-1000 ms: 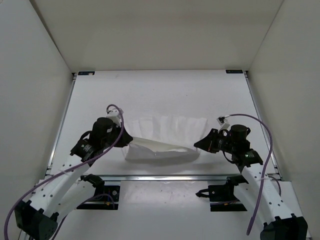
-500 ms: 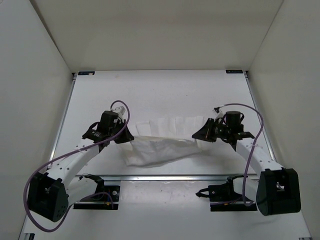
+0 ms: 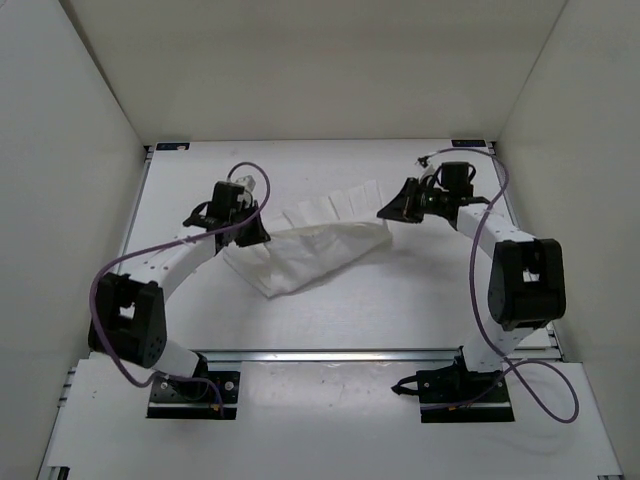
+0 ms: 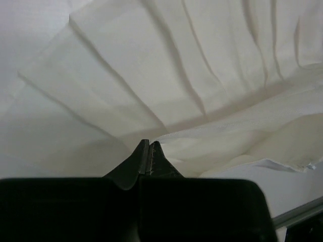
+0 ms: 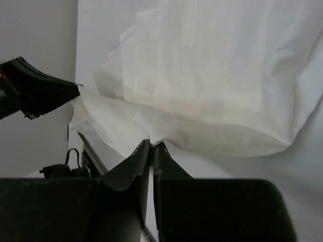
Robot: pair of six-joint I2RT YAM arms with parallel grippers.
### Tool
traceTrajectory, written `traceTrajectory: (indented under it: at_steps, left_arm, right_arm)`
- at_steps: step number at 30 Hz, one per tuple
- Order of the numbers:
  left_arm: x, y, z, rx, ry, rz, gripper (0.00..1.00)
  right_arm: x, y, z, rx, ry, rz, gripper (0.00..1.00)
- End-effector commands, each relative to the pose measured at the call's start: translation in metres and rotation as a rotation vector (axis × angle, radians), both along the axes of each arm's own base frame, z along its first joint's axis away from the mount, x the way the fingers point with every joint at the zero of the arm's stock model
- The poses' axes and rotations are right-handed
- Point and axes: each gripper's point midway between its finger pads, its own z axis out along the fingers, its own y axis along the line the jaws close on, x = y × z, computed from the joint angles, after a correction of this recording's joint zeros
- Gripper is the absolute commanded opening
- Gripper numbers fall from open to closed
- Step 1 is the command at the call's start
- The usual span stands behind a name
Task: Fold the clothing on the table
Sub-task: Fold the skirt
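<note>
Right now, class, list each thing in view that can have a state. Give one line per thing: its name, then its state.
clothing: creased, partly doubled over, stretched between the two grippers, not yet neatly folded
left gripper: jaws shut on the clothing's edge
right gripper: jaws shut on the clothing's edge
table: bearing the lower part of the clothing

Item 1, table: I log its rail along the near edge.
Item 2, clothing: on the table, about centre, running from near-left to far-right.
Item 3, left gripper: at the clothing's left end, touching it.
Item 4, right gripper: at the clothing's right end, farther back than the left one.
The stretch between them seems raised off the table, though I cannot be sure.
</note>
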Motion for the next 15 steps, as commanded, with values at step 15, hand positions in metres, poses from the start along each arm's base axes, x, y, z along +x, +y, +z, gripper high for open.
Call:
traceTrajectory:
  at_steps: [15]
  left_arm:
    - [0.052,0.01,0.16,0.169,-0.434,0.026,0.0]
  right_arm:
    - [-0.014,-0.047,0.099,-0.17,-0.345,-0.133,0.0]
